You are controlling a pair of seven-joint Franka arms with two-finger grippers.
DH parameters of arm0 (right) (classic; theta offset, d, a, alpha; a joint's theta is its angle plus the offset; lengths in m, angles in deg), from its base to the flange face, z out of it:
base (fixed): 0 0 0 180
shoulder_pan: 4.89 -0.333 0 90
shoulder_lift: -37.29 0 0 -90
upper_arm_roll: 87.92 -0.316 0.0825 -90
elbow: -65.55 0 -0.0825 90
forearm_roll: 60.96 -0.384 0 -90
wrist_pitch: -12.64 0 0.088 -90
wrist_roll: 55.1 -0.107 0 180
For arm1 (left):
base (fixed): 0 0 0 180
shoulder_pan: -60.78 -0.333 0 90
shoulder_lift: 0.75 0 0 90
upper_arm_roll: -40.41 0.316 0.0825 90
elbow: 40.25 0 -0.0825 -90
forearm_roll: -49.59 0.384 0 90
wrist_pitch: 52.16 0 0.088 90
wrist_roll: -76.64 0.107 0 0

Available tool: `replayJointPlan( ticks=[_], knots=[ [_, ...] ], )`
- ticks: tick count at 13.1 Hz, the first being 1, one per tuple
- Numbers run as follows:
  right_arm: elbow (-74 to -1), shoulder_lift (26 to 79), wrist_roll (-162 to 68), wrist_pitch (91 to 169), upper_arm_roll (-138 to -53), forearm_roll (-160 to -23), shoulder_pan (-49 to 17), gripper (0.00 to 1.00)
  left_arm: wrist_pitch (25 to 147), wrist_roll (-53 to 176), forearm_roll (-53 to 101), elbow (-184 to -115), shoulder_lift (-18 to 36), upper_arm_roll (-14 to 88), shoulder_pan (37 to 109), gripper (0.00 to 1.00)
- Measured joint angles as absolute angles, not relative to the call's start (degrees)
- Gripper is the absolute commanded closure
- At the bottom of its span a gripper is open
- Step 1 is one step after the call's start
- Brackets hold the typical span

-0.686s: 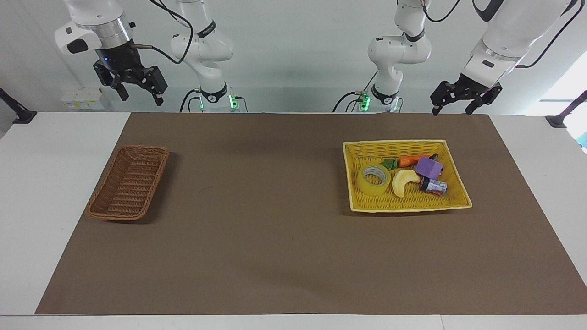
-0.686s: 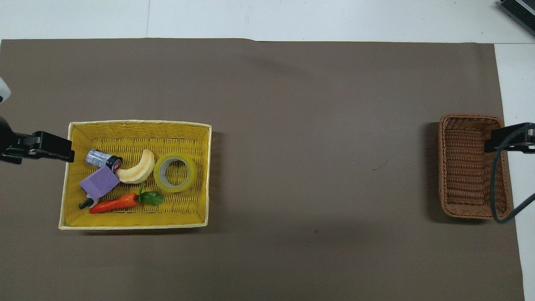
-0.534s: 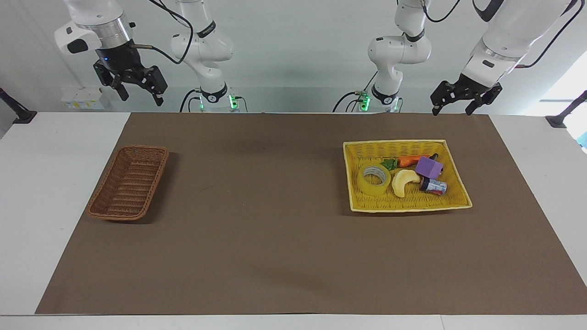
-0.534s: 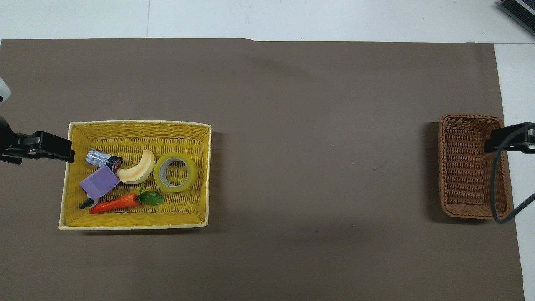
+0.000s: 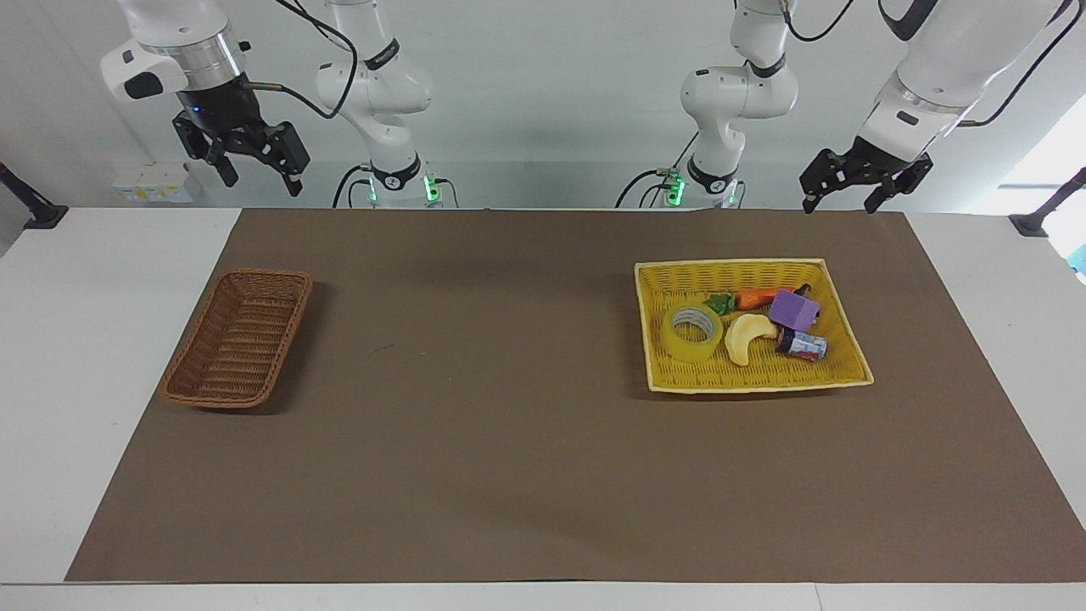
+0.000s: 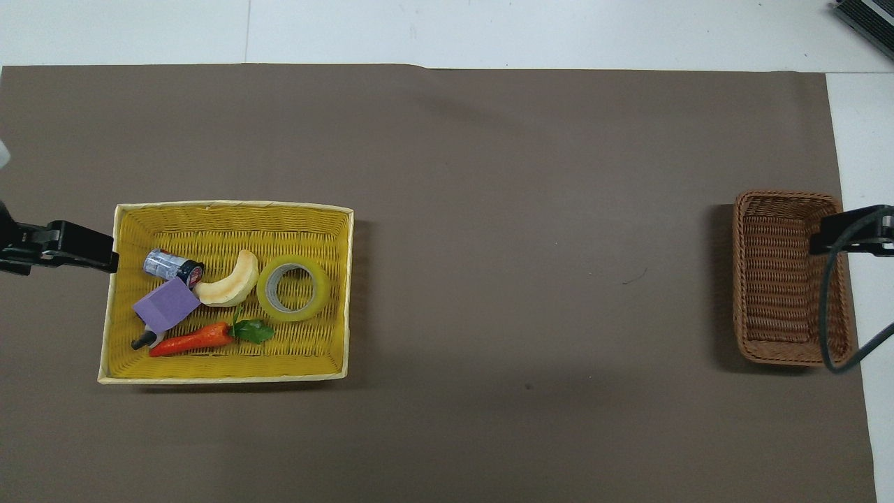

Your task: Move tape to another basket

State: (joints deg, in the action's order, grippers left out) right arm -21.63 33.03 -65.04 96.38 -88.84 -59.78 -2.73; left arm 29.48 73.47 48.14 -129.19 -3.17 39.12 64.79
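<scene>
The yellow roll of tape [image 5: 691, 333] lies flat in the yellow basket [image 5: 730, 266], at its side toward the table's middle; it also shows in the overhead view [image 6: 293, 288]. The brown wicker basket [image 5: 237, 339] stands empty at the right arm's end of the table and shows in the overhead view too [image 6: 789, 279]. My left gripper [image 5: 838, 202] is open and empty, raised above the table's robot-side edge near the yellow basket. My right gripper [image 5: 261, 180] is open and empty, raised above the robot-side edge near the brown basket.
In the yellow basket [image 6: 230, 205] beside the tape lie a pale banana toy [image 6: 230, 281], a carrot toy [image 6: 192, 341], a purple block [image 6: 166, 305] and a small can [image 6: 171, 266]. A brown mat [image 5: 475, 407] covers the table.
My left gripper has shifted slightly outward toward its end of the table. My right gripper has not moved. The tape and both baskets have not moved.
</scene>
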Motion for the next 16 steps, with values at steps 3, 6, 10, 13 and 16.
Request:
replayJointPlan(
  ticks=[3,6,10,13,16],
  knots=[
    [-21.63,33.03,-65.04,96.38,-88.84,-59.78,-2.73,0.00,29.48,73.47,48.14,-129.18,-3.19,39.11,64.79,0.00],
    [-21.63,33.03,-65.04,96.38,-88.84,-59.78,-2.73,0.00,29.48,73.47,48.14,-129.15,-3.40,39.10,64.80,0.00],
    [-21.63,33.03,-65.04,96.38,-88.84,-59.78,-2.73,0.00,29.48,73.47,47.60,-129.15,-3.59,38.95,64.86,0.00],
    [-21.63,33.03,-65.04,96.38,-88.84,-59.78,-2.73,0.00,29.62,74.53,47.14,-129.21,-3.59,38.79,64.96,0.00],
    [-21.63,33.03,-65.04,96.38,-88.84,-59.78,-2.73,0.00,32.20,76.76,46.78,-131.79,-4.00,38.39,66.35,0.00]
  ],
)
